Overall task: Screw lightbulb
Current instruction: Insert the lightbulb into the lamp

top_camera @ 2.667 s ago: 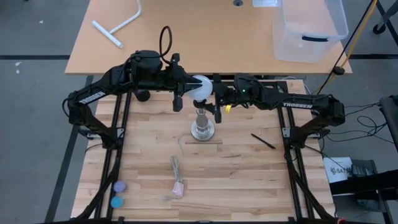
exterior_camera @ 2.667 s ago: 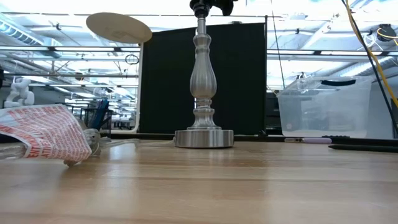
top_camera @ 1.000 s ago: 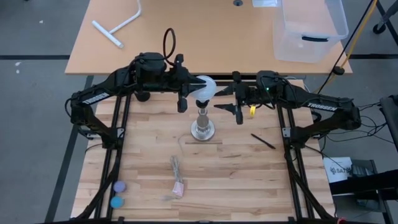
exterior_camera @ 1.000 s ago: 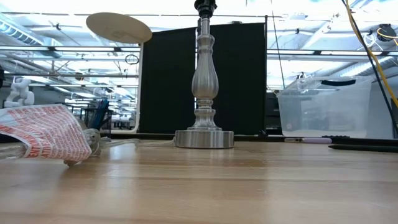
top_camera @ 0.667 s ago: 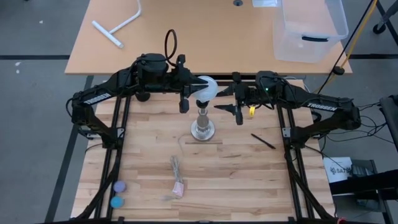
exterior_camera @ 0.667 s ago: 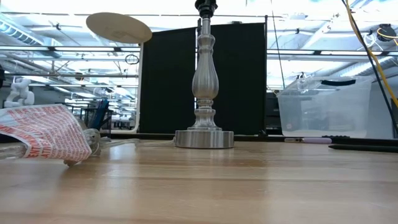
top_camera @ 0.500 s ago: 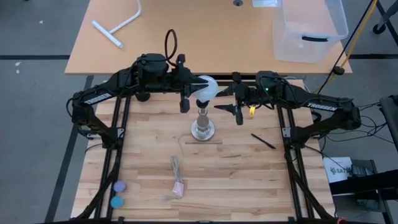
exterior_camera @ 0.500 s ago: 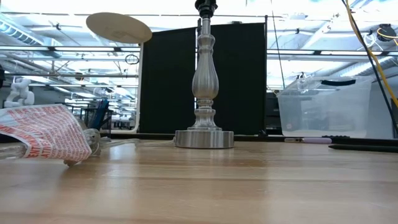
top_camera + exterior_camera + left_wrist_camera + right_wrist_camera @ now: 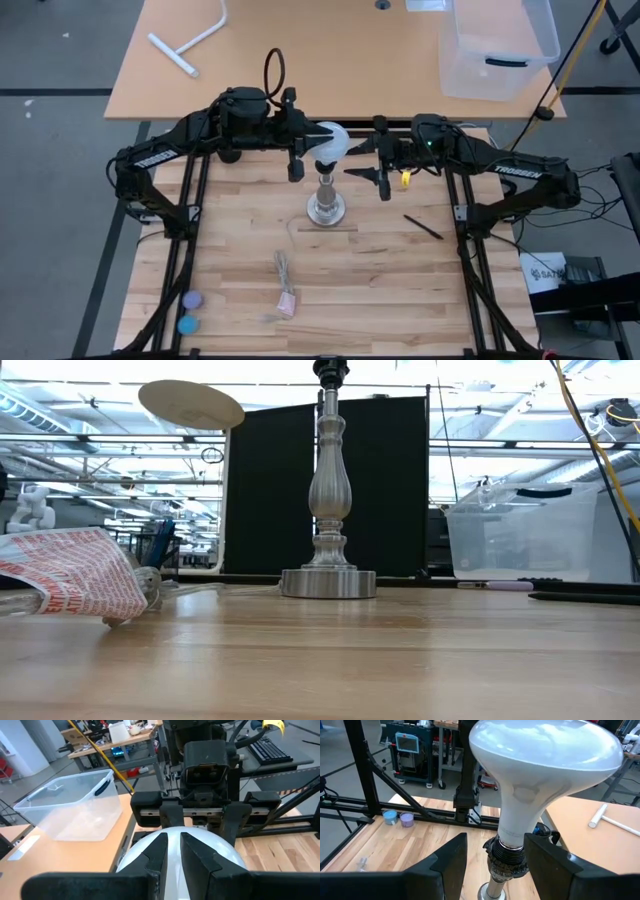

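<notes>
Nothing shifts since a moment ago: left pincer (image 9: 297,139) stays nearly closed at the lightbulb (image 9: 327,142) atop the lamp post (image 9: 328,495); right pincer (image 9: 377,158) hangs open beside it.

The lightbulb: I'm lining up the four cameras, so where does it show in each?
High view: lightbulb at centre, atop the lamp post.
Low view: not in it; only the post.
Left wrist view: behind the fingers.
Right wrist view: fills the upper middle.
Shared landmark: the post.
</notes>
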You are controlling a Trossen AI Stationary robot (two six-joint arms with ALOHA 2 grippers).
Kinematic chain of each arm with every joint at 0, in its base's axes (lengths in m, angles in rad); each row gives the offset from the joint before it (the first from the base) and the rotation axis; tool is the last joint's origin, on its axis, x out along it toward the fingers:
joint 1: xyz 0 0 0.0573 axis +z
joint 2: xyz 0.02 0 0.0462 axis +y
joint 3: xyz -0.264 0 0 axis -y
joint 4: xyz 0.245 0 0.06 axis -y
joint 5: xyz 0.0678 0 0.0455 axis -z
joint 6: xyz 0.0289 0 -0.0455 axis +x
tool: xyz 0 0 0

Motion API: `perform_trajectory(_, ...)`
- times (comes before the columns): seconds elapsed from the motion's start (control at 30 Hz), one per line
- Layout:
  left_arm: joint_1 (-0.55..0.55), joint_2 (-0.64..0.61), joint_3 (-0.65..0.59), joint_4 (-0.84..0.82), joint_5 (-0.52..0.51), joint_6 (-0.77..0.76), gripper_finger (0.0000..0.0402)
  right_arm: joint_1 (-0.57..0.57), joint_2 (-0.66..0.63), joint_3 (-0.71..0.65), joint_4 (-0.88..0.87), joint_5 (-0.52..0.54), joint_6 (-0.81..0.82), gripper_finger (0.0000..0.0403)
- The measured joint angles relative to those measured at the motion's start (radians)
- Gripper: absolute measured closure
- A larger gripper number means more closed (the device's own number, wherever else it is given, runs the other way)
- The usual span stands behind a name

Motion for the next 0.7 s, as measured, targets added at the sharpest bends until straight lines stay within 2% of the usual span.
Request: perform_trajectory(0.7,0.0,-0.009,0.003,-0.038,-0.027,-0.014,0.0344,0.0,0.0,0.0,-0.001,0.0,0.005,0.0216)
